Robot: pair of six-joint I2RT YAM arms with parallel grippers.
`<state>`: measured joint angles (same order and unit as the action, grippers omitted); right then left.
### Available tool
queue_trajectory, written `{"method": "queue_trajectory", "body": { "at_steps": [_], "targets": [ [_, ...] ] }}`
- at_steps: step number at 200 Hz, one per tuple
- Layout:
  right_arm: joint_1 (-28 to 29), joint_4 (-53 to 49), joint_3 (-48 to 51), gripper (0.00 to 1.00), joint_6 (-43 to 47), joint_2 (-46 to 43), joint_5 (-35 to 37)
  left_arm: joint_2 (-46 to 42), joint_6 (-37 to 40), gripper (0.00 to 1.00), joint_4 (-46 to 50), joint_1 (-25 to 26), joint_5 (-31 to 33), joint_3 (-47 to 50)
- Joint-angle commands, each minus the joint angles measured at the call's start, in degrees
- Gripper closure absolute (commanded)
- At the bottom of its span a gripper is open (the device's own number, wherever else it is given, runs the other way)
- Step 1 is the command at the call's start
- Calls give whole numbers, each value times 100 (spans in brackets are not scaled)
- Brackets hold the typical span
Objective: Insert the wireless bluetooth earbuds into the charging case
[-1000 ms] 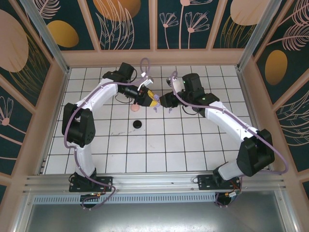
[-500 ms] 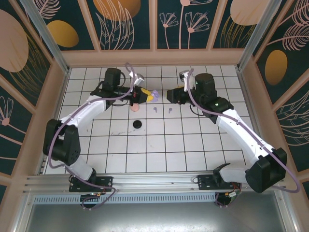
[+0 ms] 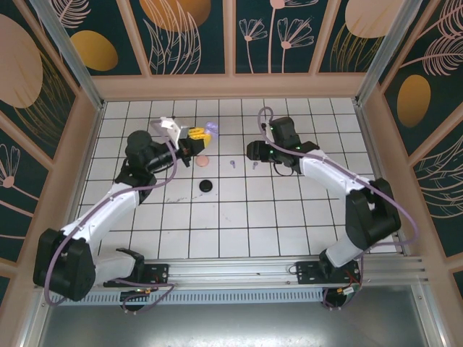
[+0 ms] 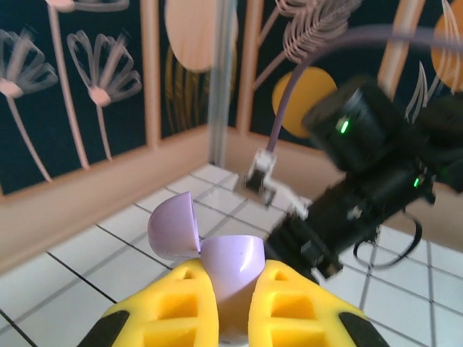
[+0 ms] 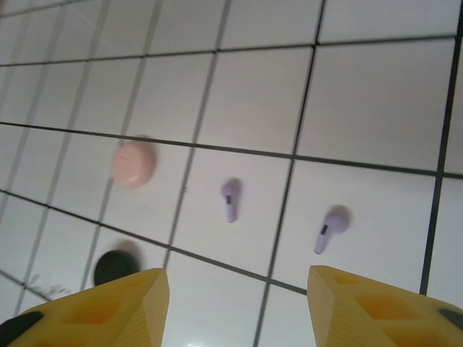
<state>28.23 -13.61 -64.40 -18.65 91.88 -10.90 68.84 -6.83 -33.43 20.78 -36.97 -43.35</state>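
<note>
Two lilac earbuds (image 5: 230, 199): loose on the white tiles, mid-frame in the right wrist view; the right-hand bud (image 5: 329, 225) lies one grout line over from the left one.
Charging case (image 4: 230, 264): lilac, lid (image 4: 172, 225) swung open, lower centre of the left wrist view; in the overhead view it sits upper left of centre, well apart from the buds.
Left gripper (image 4: 233, 282): yellow fingers clamped tight on the case body.
Right gripper (image 5: 235, 285): fingers parted roughly halfway, nothing between them, along the bottom edge of the frame above the buds.
Pink disc (image 5: 133, 163): on the tiles left of the buds.
Black disc (image 5: 116, 266): lower left, beside the left finger.
</note>
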Motion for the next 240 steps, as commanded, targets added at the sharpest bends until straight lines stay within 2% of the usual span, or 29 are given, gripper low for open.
{"method": "queue_trajectory", "body": {
  "at_steps": [1, 32, 72, 94, 109, 129, 149, 188, 217, 240],
  "targets": [
    [139, -174, -568, 47, -135, 465, 325, -321, -345, 100, -1489, 6, 691, 389],
    [280, -437, -1094, 49, -66, 1039, 584, -516, -406, 100, -1956, 12, 729, 663],
    [363, -261, -1160, 50, -243, 936, 602, -328, -639, 100, -1733, 6, 340, 513],
    [341, -55, -841, 50, -155, 411, 636, -95, -833, 100, -1638, 13, -66, 460],
    [341, 165, -503, 50, 23, -113, 356, 68, -958, 100, -1605, 6, -417, 425],
    [0, 392, -112, 50, 271, -835, -93, 322, -1166, 100, -1618, 6, -858, 334],
    [-145, 625, 256, 51, 252, -1450, -513, 498, -1478, 100, -1963, 18, -983, 390],
    [-189, 1603, 1039, 50, -560, -2411, -1087, 851, -2296, 100, -2992, 24, -1235, 453],
    [-191, 2374, 1433, 52, -856, -2897, -1635, 1110, -2689, 100, -3251, 95, -1647, 226],
    [-148, 3050, 1701, 52, -1323, -3100, -1913, 1154, -2846, 100, -3523, 214, -1516, 201]
  ]
}}
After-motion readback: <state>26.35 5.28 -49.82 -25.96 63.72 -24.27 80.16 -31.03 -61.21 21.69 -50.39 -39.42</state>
